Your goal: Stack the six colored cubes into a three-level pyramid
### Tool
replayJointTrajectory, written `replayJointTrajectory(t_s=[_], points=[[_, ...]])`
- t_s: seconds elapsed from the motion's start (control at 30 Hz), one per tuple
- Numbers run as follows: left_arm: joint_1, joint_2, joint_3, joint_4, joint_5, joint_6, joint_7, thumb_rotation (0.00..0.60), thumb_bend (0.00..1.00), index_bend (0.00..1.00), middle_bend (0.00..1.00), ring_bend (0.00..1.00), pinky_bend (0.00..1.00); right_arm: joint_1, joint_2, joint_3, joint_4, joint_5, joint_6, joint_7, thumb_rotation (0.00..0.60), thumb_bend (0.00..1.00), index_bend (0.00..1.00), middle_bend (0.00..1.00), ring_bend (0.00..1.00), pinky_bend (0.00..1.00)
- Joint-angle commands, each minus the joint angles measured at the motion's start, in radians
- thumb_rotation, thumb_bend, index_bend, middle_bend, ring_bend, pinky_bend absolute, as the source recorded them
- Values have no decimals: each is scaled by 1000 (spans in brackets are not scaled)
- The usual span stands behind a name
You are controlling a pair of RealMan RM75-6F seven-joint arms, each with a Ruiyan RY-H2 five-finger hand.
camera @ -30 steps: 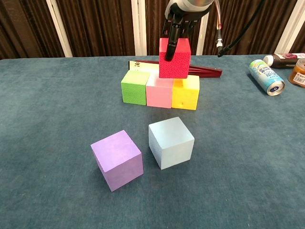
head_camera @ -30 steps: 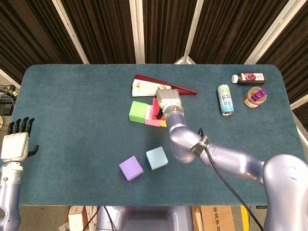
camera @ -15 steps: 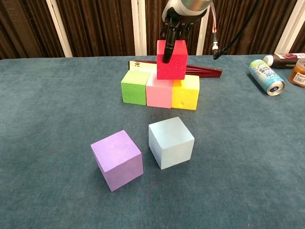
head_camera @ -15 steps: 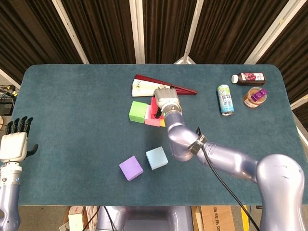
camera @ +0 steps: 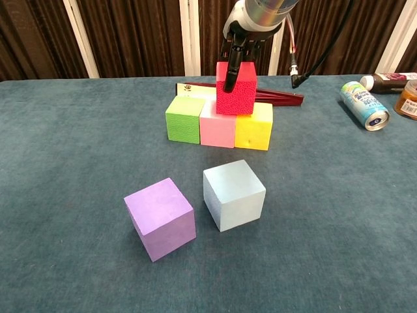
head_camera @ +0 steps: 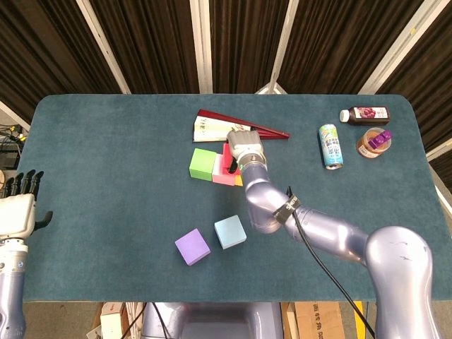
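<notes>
Base row: green cube [camera: 183, 119], pink cube [camera: 217, 127] and yellow cube [camera: 254, 126] sit touching in a line.
Second level: my right hand [camera: 242, 40] pinches the red cube [camera: 235, 89] over the pink-yellow seam.
Left hand [head_camera: 18, 212]: idle, fingers extended, holding nothing.
Remaining: light-blue cube [camera: 234, 194] and purple cube [camera: 160, 218], both loose near the front.

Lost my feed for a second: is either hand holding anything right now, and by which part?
The right hand grips the red cube from above by its upper faces. The left hand holds nothing.
</notes>
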Motion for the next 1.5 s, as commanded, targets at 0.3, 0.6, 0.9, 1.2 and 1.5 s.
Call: replayJointTrajectory(t_s=[0.3, 0.6, 0.9, 1.2, 1.5], points=[[-1, -2, 0, 0, -1, -1, 2, 600, 360, 80, 27, 0, 0, -3, 0, 1, -3, 5, -2, -4, 600, 341, 372, 354, 213, 0], [-1, -2, -1, 0, -4, -1, 5, 600, 359, 79, 27, 0, 0, 0, -17, -2, 23, 4, 0, -13, 600, 341, 372, 350, 213, 0], [-2, -4, -3, 3, -9, -4, 7, 600, 359, 79, 27, 0, 0, 9, -24, 4, 30, 9, 14, -34, 600, 341, 372, 344, 213, 0], [-2, -3, -4, 5, -11, -4, 3, 600, 359, 80, 27, 0, 0, 19, -20, 18, 15, 26, 53, -61, 600, 341, 372, 344, 214, 0], [-2, 0, -4, 2, -14, -9, -2, 600, 360, 79, 27, 0, 0, 29, -33, 36, 11, 32, 115, -80, 600, 341, 372, 345, 214, 0]])
